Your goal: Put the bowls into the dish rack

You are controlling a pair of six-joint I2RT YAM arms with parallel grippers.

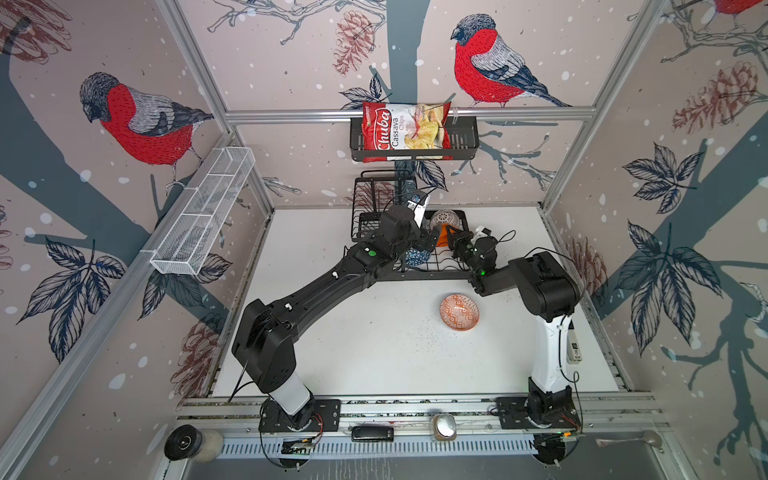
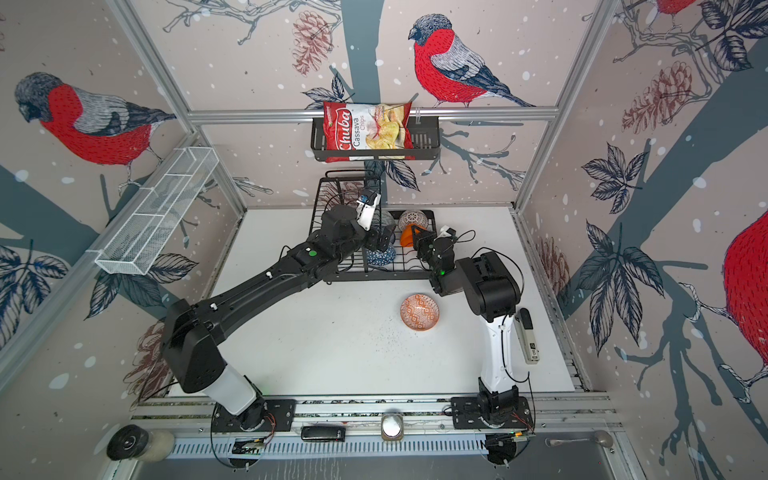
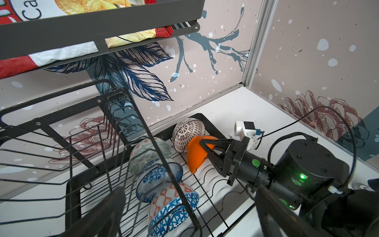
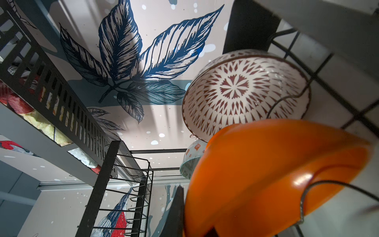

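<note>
The black wire dish rack [image 1: 432, 274] [image 2: 374, 276] [image 3: 71, 184] stands at the back of the table. On its lower tier lean a white bowl with dark radial marks [image 3: 188, 133] [image 4: 246, 92], a grey-green bowl [image 3: 149, 158] and two blue-white bowls [image 3: 160, 180] [image 3: 174, 207]. My right gripper [image 1: 453, 241] [image 3: 205, 147] [image 4: 194, 219] is shut on the rim of the plain orange bowl [image 3: 194, 158] [image 4: 276, 174], tilted over the rack wires beside the white bowl. My left gripper [image 3: 188, 215] [image 1: 430, 245] hovers open over the blue-white bowls. An orange-red patterned bowl [image 1: 459, 311] [image 2: 419, 311] lies upright on the table.
A black slatted basket with a chips bag [image 1: 413, 143] hangs on the back wall above the rack. The rack's raised upper shelf [image 1: 384, 191] is at its left. A white mesh basket [image 1: 208, 208] hangs on the left wall. The two arms nearly meet over the rack.
</note>
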